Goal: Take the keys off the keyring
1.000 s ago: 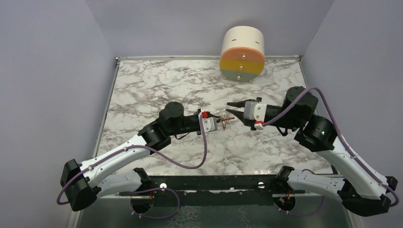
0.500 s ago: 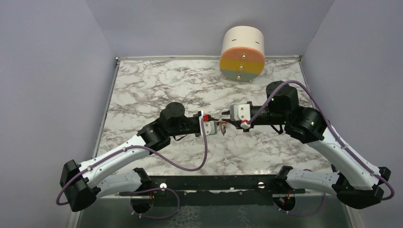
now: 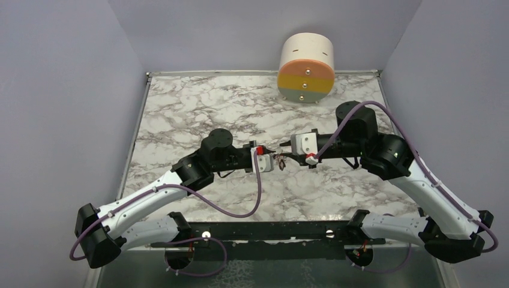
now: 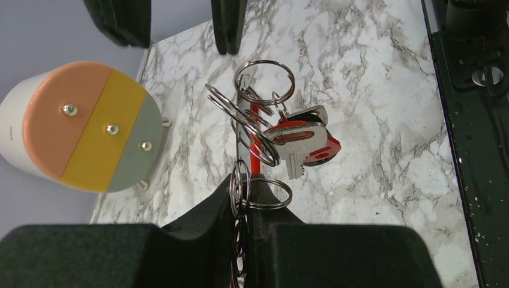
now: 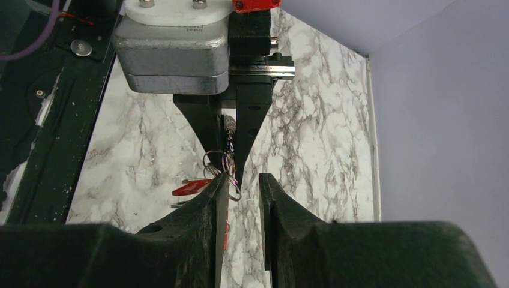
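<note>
From above, the left gripper (image 3: 274, 162) and right gripper (image 3: 287, 157) meet almost tip to tip over the marble table (image 3: 192, 108), well in front of the striped drum (image 3: 306, 67), with the keyring (image 3: 280, 162) between them. A second ago the right gripper stood a little higher, already close to the keyring; it has since come down. In the left wrist view, the left gripper pinches the keyring's chain. The rings fan upward and the keys (image 4: 303, 141), one red-headed and one dark, dangle on the side away from the drum. The right gripper's fingers sit just beyond the top ring. In the right wrist view, those fingers are slightly parted with nothing between them, the rings just at one tip.
</note>
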You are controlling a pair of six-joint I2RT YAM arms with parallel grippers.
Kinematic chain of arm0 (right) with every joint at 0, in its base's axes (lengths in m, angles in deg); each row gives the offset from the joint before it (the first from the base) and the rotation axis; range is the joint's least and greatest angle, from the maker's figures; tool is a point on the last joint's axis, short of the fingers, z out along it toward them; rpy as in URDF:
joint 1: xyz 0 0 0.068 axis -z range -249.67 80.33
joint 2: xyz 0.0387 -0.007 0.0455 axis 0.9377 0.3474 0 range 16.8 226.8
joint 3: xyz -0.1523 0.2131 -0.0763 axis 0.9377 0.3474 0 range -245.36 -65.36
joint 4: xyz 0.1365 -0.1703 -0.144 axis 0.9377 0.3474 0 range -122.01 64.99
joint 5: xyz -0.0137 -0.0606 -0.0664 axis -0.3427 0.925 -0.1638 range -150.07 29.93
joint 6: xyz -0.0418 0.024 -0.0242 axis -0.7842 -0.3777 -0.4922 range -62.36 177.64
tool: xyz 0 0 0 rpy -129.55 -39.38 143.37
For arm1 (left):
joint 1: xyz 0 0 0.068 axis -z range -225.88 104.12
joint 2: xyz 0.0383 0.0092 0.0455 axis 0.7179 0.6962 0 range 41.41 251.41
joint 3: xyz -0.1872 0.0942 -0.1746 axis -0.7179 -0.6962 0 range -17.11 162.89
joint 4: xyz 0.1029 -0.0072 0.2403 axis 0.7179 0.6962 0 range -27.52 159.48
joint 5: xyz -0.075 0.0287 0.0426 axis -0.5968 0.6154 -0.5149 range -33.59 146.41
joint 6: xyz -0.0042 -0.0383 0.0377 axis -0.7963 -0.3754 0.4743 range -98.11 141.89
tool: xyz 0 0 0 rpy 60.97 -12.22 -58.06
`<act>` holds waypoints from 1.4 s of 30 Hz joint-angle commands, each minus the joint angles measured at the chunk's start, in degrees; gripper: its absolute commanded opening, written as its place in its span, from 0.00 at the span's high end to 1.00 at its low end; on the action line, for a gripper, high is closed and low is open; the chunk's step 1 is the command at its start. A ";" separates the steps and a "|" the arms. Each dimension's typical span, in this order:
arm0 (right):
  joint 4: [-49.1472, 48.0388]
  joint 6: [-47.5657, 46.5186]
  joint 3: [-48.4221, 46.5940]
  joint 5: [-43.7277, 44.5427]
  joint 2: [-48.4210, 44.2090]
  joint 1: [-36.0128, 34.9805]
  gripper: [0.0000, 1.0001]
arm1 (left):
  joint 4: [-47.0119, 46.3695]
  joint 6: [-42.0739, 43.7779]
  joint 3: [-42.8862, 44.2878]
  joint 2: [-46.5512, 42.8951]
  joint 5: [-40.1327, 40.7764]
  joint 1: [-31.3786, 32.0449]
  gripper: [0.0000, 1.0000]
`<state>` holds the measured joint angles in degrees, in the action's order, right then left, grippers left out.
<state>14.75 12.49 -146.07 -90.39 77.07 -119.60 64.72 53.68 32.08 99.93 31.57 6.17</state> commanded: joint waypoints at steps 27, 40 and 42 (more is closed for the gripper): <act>0.20 1.20 -1.20 -0.01 4.33 -0.25 0.70 | -1.32 2.04 2.71 -0.06 -0.82 -0.01 1.00; -0.89 3.57 -1.92 0.44 6.55 -0.25 0.74 | -2.34 2.22 2.28 1.14 0.13 -0.02 1.00; -0.91 3.42 -1.82 0.37 6.58 -0.25 0.75 | -2.49 2.22 2.12 0.91 0.24 -0.02 1.00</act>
<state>15.04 15.03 -146.11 -90.35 83.28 -119.60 64.70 55.10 32.91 101.48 31.61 6.11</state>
